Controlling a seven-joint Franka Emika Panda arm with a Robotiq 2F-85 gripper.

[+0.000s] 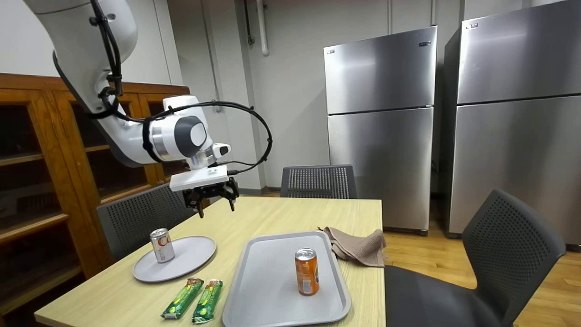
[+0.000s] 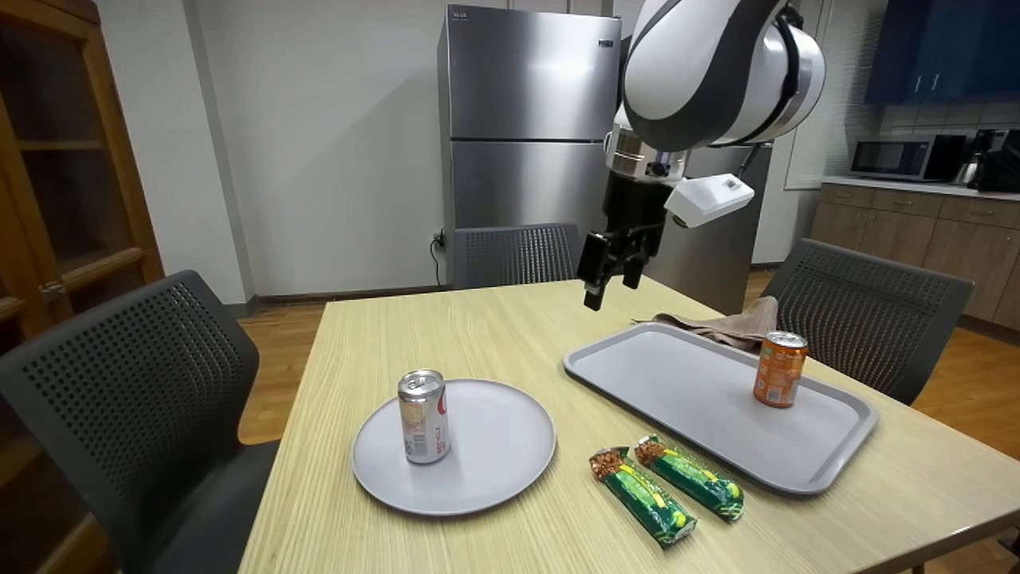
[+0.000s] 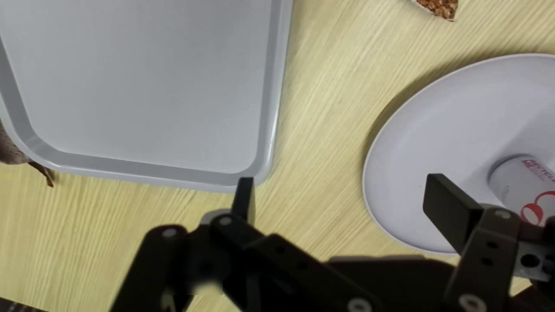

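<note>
Spread wide, holding nothing: the claw [image 1: 217,211] above the table [image 1: 272,215]

The jaws stand far apart with nothing between them, high above the table and touching nothing. In the wrist view the tray [image 3: 143,86] lies below, to the left of the claw, and the plate [image 3: 433,130] below, to its right. On the plate stands the silver can [image 2: 425,418], upright, the nearer can to the claw; the orange can [image 1: 307,272], also upright, stands on the tray, farther off. Two bars [image 2: 644,496] lie side by side farther out from the claw, near both plate and tray, and the cloth [image 1: 361,247] lies by the tray's edge, on the side away from the plate. As for progress, both cans look fully set down and free of the claw; a grip on anything seems a step not yet done.
</note>
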